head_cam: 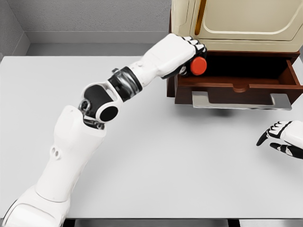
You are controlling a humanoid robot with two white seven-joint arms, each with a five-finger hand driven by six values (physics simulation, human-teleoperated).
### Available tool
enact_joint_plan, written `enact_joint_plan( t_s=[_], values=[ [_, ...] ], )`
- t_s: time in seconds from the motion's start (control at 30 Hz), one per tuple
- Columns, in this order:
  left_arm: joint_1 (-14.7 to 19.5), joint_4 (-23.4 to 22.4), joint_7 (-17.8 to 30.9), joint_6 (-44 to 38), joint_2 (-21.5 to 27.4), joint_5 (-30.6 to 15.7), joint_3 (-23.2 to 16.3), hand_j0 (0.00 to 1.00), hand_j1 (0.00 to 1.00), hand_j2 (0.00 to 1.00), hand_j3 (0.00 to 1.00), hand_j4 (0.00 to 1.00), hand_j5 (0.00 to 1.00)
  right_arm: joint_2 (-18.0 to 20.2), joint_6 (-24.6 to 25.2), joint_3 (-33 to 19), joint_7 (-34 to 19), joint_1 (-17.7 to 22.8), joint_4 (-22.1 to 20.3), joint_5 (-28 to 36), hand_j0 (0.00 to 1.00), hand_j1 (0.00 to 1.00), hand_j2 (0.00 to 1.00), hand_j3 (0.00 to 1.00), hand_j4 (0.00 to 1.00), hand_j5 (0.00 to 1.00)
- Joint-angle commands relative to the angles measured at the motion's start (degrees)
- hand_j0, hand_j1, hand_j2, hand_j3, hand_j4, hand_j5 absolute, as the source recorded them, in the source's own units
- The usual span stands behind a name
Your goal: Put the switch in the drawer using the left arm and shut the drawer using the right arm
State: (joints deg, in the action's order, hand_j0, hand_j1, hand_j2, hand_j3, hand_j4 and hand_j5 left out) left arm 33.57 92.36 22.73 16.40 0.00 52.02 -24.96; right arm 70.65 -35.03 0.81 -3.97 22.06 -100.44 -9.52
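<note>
My left hand (191, 56) reaches across the table to the left end of the open drawer (246, 87). Its fingers are curled around a switch with a round red button (198, 66), held just over the drawer's left front corner. The drawer is dark brown wood with a flat grey handle (241, 100), pulled out from a cream cabinet (236, 23). Its inside is dark, and I see nothing lying in it. My right hand (281, 137) rests low at the right edge, in front of the drawer, fingers loosely spread and holding nothing.
The grey table (165, 165) stretches wide in front of the cabinet. A grey wall runs along the back and left. The cabinet body overhangs the rear of the drawer.
</note>
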Motion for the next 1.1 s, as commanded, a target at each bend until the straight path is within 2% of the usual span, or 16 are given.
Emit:
enact_joint_plan(
  t_s=[0.0,0.27,0.37,0.47,0.8,0.87,0.9,0.93,1.0,1.07],
  values=[
    [0.1,0.0,-0.1,-1.4,0.0,1.7,-1.6,0.19,0.19,0.19,0.19,0.19,0.19,0.1,0.0,0.0,0.0,-0.1,0.0,0.4,0.54,0.54,0.54,0.54,0.54,0.54],
    [2.2,0.0,-0.1,-2.2,0.0,6.1,-4.0,0.19,0.19,0.19,0.19,0.19,0.19,0.1,0.0,0.0,0.0,-0.1,0.0,0.4,0.53,0.53,0.53,0.53,0.53,0.53],
    [3.1,-0.1,-0.1,-3.1,0.0,6.4,-5.1,0.19,0.19,0.19,0.19,0.19,0.19,0.1,0.0,0.0,0.0,-0.1,0.0,0.4,0.53,0.53,0.53,0.53,0.53,0.53],
    [4.2,-1.4,-0.1,-3.8,0.0,8.3,-6.4,0.19,0.19,0.19,0.19,0.19,0.19,0.1,0.0,0.0,0.0,-0.1,0.1,0.4,0.53,0.53,0.53,0.53,0.53,0.53],
    [6.8,-3.4,-0.2,-3.8,0.0,8.6,-9.2,0.20,0.20,0.20,0.20,0.20,0.20,0.1,0.0,0.0,0.0,-0.1,0.1,0.4,0.53,0.53,0.53,0.53,0.53,0.53],
    [7.0,-3.5,-0.3,-3.8,0.0,9.6,-9.5,0.32,0.32,0.32,0.32,0.32,0.32,0.1,0.0,0.0,0.0,-0.1,0.1,0.4,0.53,0.53,0.53,0.53,0.53,0.53],
    [7.0,-3.5,-0.4,-3.9,0.0,9.6,-9.5,0.51,0.51,0.51,0.51,0.51,0.51,0.1,0.0,0.0,0.0,-0.1,0.1,0.4,0.53,0.53,0.53,0.53,0.53,0.53],
    [7.0,-3.5,-0.3,-3.9,0.0,9.7,-9.6,0.57,0.57,0.57,0.57,0.57,0.57,0.1,0.0,0.0,0.0,-0.1,0.0,0.4,0.53,0.53,0.53,0.53,0.53,0.53],
    [7.0,-3.5,-0.3,-3.9,0.0,9.7,-9.6,0.66,0.66,0.66,0.66,0.66,0.66,0.1,0.0,0.0,0.0,-0.1,0.0,0.4,0.53,0.53,0.53,0.53,0.53,0.53],
    [7.0,-3.4,-0.4,-3.9,0.0,9.7,-9.6,0.66,0.66,0.66,0.66,0.66,0.66,0.1,0.0,0.0,0.0,-0.1,0.0,0.4,0.53,0.53,0.53,0.53,0.53,0.53]
  ],
)
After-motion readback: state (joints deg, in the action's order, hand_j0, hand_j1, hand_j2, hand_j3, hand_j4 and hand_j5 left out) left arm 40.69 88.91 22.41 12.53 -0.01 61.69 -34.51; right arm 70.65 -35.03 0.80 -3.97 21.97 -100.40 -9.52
